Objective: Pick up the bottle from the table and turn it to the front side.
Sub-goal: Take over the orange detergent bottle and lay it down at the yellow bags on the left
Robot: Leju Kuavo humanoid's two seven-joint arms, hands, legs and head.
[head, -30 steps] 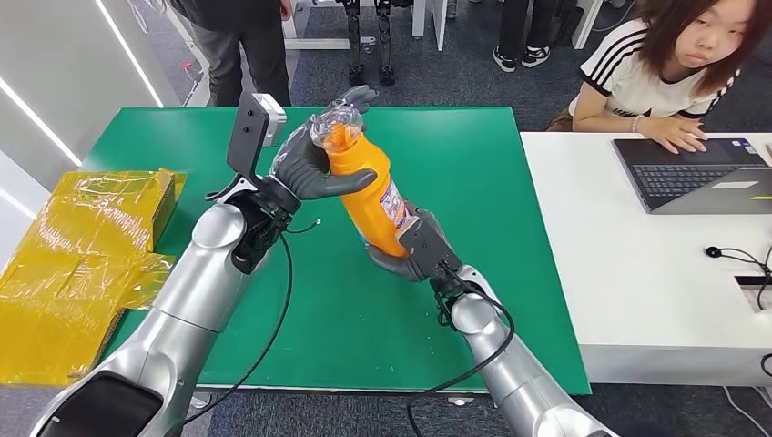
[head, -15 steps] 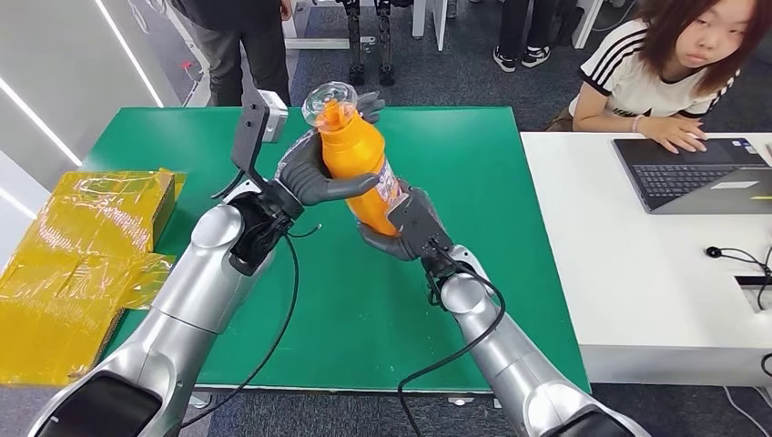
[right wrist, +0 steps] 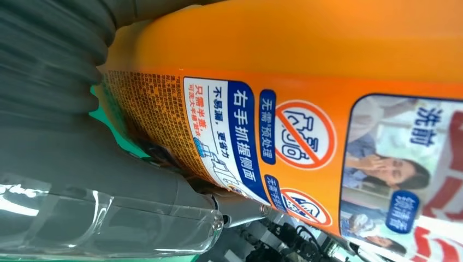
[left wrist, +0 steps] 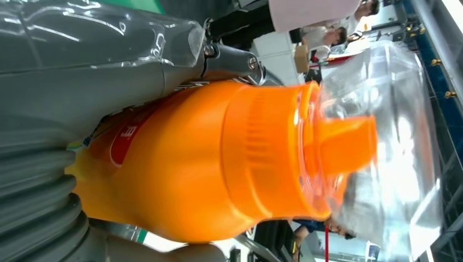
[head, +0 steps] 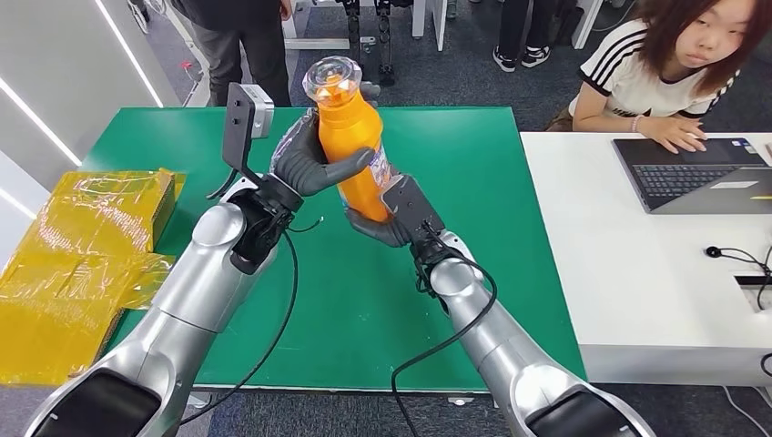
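Both silver arms reach up and inward over the table, meeting near its middle. The left hand wraps around the upper body of the bottle — thumb across the front, fingers behind. The right hand grips the bottle's lower end from beneath, palm turned up — its forearm angled steeply toward it.

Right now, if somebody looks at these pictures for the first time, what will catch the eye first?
The orange bottle stands out: it is lifted above the green table, nearly upright, with its clear cap on top. The left robot hand grips its upper body and the right robot hand holds its lower end. On the left lies a crinkled yellow package.
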